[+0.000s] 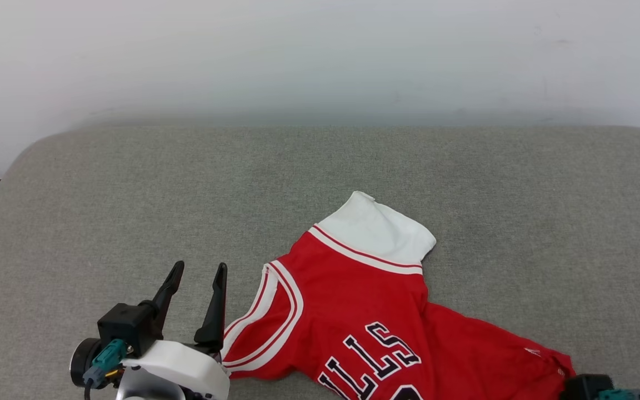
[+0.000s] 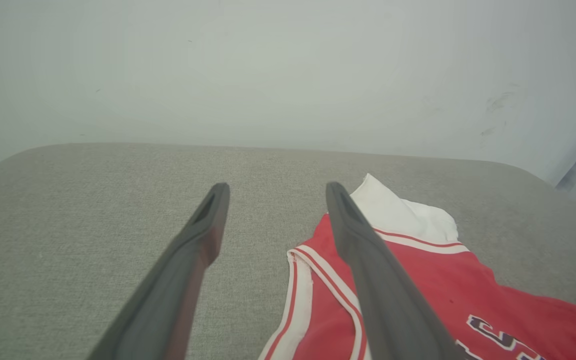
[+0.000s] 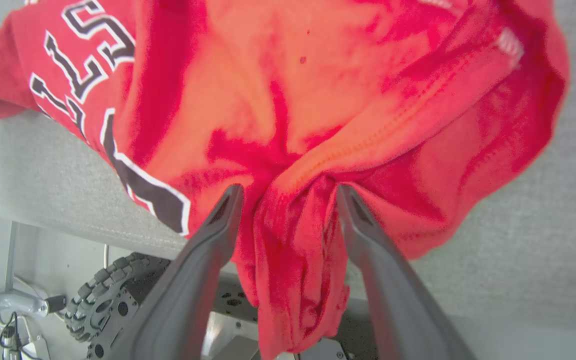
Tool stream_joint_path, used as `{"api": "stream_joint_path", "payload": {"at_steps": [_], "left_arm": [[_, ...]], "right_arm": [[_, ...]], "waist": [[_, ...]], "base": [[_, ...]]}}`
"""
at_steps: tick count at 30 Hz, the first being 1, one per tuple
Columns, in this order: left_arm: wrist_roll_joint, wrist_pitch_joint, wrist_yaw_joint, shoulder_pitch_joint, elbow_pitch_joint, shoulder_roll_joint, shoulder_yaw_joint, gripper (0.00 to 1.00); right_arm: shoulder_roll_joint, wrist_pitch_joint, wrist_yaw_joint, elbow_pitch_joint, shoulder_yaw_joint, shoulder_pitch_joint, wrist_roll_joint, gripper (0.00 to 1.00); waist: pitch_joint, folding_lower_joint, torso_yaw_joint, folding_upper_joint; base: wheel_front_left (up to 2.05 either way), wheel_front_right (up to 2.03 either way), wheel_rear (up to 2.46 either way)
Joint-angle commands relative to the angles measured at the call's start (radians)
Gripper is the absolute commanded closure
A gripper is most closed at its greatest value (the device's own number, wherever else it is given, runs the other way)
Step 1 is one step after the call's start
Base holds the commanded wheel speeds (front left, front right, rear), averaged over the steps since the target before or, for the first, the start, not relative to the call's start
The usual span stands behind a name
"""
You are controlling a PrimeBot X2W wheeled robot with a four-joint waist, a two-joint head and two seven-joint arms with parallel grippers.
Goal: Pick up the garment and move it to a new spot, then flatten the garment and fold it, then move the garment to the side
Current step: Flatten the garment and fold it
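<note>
The garment (image 1: 353,311), a red jersey with white-and-red trim and black letters, lies crumpled on the grey cushioned surface (image 1: 320,178) near its front edge. A white lining flap is turned up at its far end. My left gripper (image 1: 199,269) stands open just left of the jersey's armhole trim, with nothing between its fingers (image 2: 203,235). In the left wrist view the garment (image 2: 443,290) lies to the right of the gripper (image 2: 273,187). My right gripper (image 3: 288,192) has its jaws spread wide, and a bunched fold of the garment (image 3: 318,75) hangs down in the gap.
A pale wall (image 1: 320,55) rises behind the surface. The cushion's left corner is rounded (image 1: 25,161). In the right wrist view the surface's front edge (image 3: 68,220) shows, with a knobbly wheel (image 3: 103,295) and cables on the floor below it.
</note>
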Motion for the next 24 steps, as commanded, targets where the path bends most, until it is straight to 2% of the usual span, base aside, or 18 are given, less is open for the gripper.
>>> {"api": "stream_joint_path", "payload": {"at_steps": [1, 8, 10, 13, 19, 21, 24], "left_arm": [[-0.004, 0.003, 0.004, 0.01, 0.001, 0.005, -0.001, 0.0], [-0.006, 0.0, 0.007, 0.005, -0.003, 0.007, 0.0, 0.0], [-0.008, -0.001, 0.008, -0.003, -0.006, 0.005, 0.001, 0.0], [-0.008, -0.004, 0.005, -0.018, -0.01, 0.002, 0.001, 0.0], [0.0, -0.016, -0.019, -0.066, -0.005, -0.008, -0.006, 0.0], [0.002, -0.022, -0.027, -0.089, 0.002, -0.017, -0.006, 0.0], [0.003, -0.03, -0.042, -0.119, 0.014, -0.032, -0.009, 0.0]], "right_arm": [[0.003, -0.059, -0.001, -0.007, -0.01, -0.023, 0.009, 0.0], [0.003, -0.42, -0.001, 0.003, -0.085, -0.118, -0.045, 0.0], [0.003, -0.505, -0.001, 0.024, -0.095, -0.156, -0.08, 0.0], [0.003, -0.576, -0.001, 0.068, -0.096, -0.232, -0.139, 0.0], [-0.006, -0.602, -0.001, 0.192, -0.088, -0.429, -0.214, 0.0], [-0.024, -0.568, -0.001, 0.248, -0.073, -0.504, -0.207, 0.0], [-0.065, -0.434, -0.001, 0.353, -0.048, -0.606, -0.176, 0.0]], "waist": [[-0.003, 0.0, 0.001, 0.0], [-0.01, 0.0, 0.017, 0.0], [-0.005, 0.0, 0.025, 0.0], [0.011, 0.0, 0.039, 0.0], [0.077, 0.0, 0.086, 0.0], [0.103, 0.0, 0.103, 0.0], [0.137, 0.0, 0.128, 0.0]], "base": [[0.0, 0.0, 0.0], [0.0, 0.0, 0.0], [0.0, 0.0, 0.0], [0.0, 0.0, 0.0], [0.0, 0.0, 0.0], [0.0, 0.0, 0.0], [0.0, 0.0, 0.0]]}}
